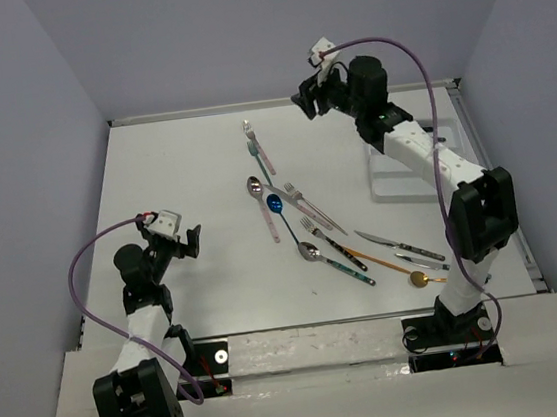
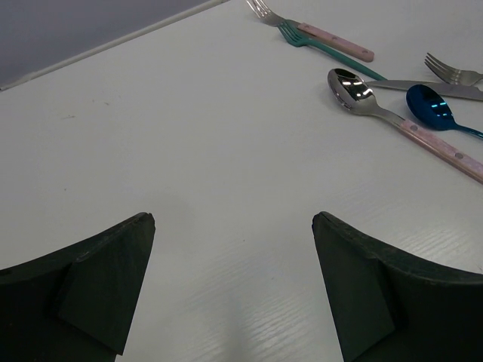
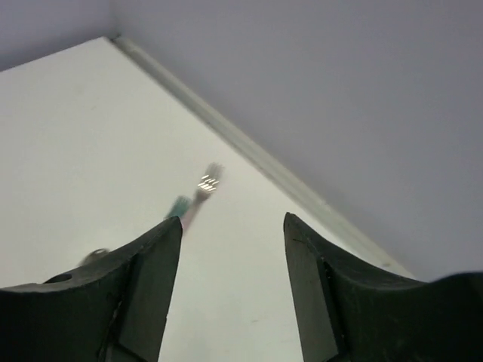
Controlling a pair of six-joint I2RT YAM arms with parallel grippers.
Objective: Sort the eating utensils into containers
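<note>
I'm boxed in on 3 sides: back wall [image 1: 268, 28], left wall [image 1: 10, 148], rt wall [image 1: 538, 58], all plain pale lavender-grey, matte. The table [image 1: 175, 180] under me is white, w/ fine faint ribbing that shows close up in my left wrist view. A thin pale strip [image 1: 197, 111] runs along its far edge, right where it meets the back wall. A similar rail [image 1: 485, 145] runs down the rt side. Across the near edge sits a raised white ledge [image 1: 314, 341]. Light is soft & even, w/ faint shadows.
</note>
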